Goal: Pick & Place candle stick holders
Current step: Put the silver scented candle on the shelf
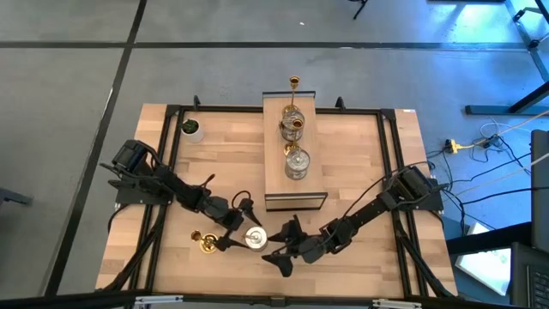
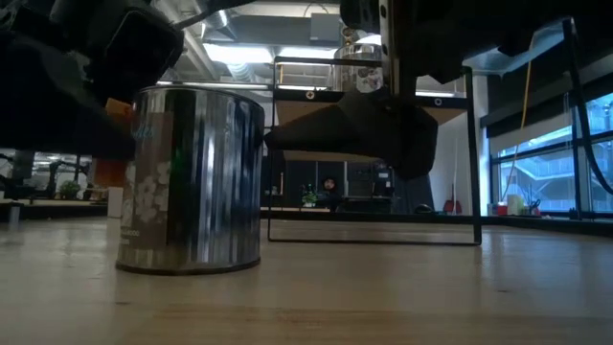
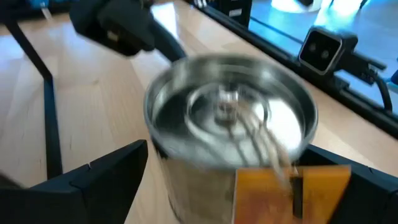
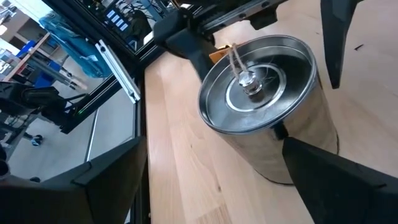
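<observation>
Silver candle holder [image 1: 255, 238] stands on the table between my left gripper [image 1: 238, 228] and right gripper [image 1: 286, 246], both spread wide, empty. I'd centre one gripper's fingers around its wall, squeeze gently, lift straight.

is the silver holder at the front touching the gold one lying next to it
Apart. In the high view a strip of bare wood shows between the silver holder and the gold holder.
</observation>
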